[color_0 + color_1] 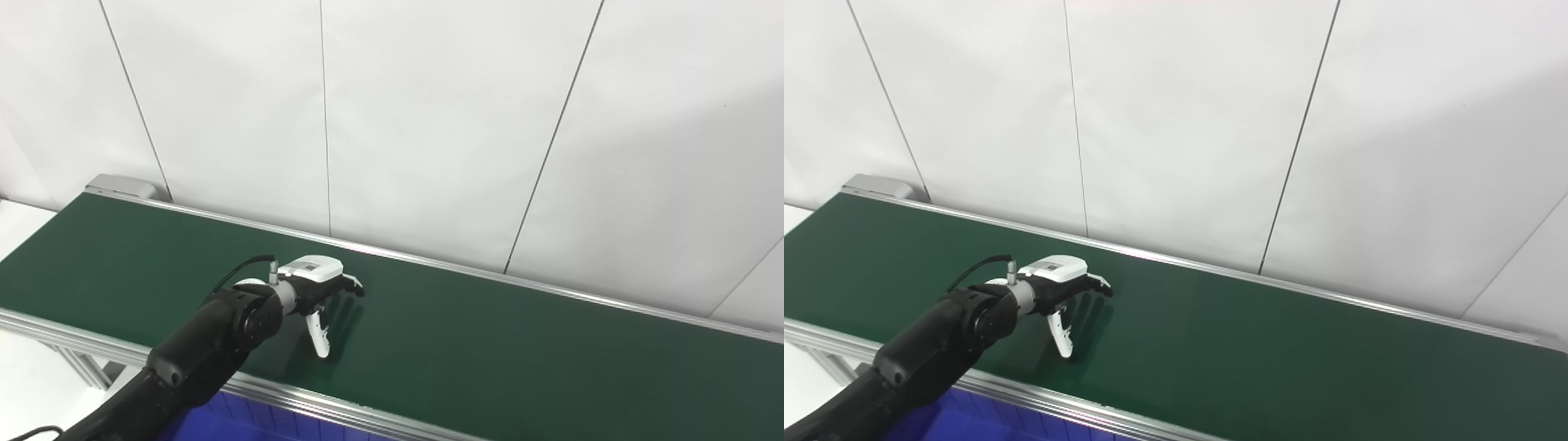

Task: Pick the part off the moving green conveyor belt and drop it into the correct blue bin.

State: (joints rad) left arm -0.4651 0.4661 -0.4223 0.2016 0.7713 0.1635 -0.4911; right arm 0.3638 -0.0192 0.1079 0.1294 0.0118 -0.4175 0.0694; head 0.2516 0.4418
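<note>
My left hand [318, 294] reaches over the green conveyor belt [490, 343], just past its near rail. Its fingers point right and its thumb angles down toward the belt surface, with nothing between them, so the hand is open. In the right eye view the same left hand [1062, 293] hovers low above the belt [1243, 349]. A white part shows on the belt, partly hidden behind my left wrist. A strip of a blue bin [245, 422] shows below the near rail, under my left arm. My right hand is out of both views.
A silver rail [343, 404] runs along the belt's near edge and another along the far edge, against white wall panels. A grey end cover [119, 184] caps the belt's far left end.
</note>
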